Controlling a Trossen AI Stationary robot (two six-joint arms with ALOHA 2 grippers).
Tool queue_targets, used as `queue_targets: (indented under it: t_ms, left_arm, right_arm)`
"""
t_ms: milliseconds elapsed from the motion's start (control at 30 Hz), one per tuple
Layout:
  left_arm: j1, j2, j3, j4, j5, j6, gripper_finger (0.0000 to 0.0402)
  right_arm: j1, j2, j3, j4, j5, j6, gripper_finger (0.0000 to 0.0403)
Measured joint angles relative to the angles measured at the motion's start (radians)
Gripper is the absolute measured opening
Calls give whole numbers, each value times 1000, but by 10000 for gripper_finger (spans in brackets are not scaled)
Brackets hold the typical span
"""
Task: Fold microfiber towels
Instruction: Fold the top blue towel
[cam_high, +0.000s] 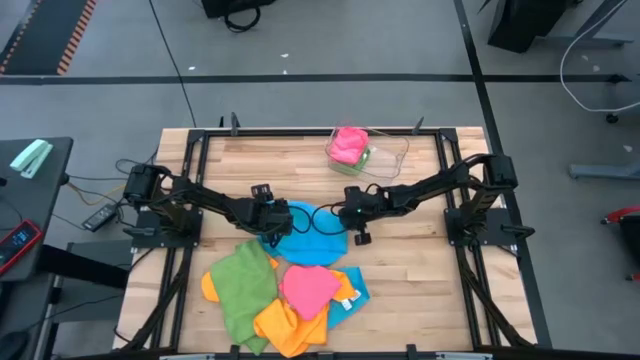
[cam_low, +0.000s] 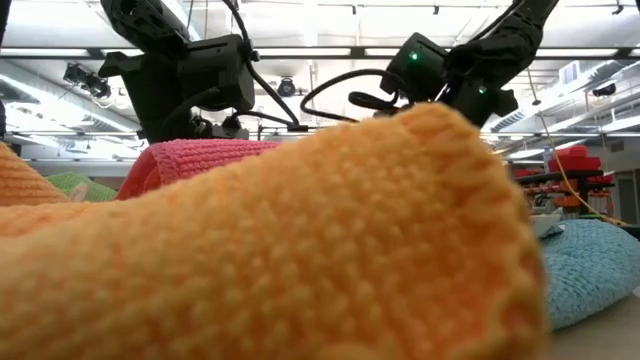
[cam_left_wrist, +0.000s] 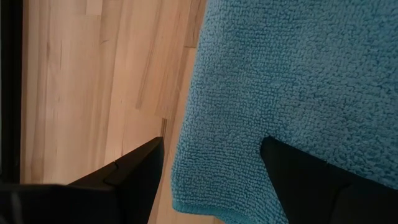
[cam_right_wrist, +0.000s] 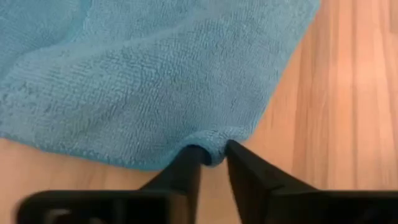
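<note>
Where the blue towel lies flat, long axis across table, right hand pinching its edge, left hand spread open astride it.

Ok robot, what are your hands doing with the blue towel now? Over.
Right gripper pinching blue towel edge. Left gripper open, straddling the opposite edge. Nothing in the way.

Grey floor all round the wooden table, crossed by dark lines, with an orange-and-black striped strip at the far left corner. A dark side desk sits left of the table. Low view: white ceiling with long strip lights, shelving with red bins at right.
</note>
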Motion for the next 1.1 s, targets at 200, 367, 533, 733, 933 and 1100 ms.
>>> queue_targets:
  t_ms: [200,367,533,733,933,1100]
  left_arm:
    - [0,0,0,4,0,-1,286]
    - [0,0,0,5,0,-1,286]
    - [0,0,0,6,0,-2,286]
    - [0,0,0,10,1,0,286]
    - [0,0,0,10,0,0,286]
    - [0,0,0,8,1,-1,286]
  right_arm:
    - [23,-9,49,34,-18,42,9]
    - [92,-10,132,69,-80,39,8]
    - [143,50,140,230,-109,40,7]
    - [181,188,187,261,-136,85,9]
    - [196,218,230,219,-139,69,64]
    - [175,162,257,91,-129,69,124]
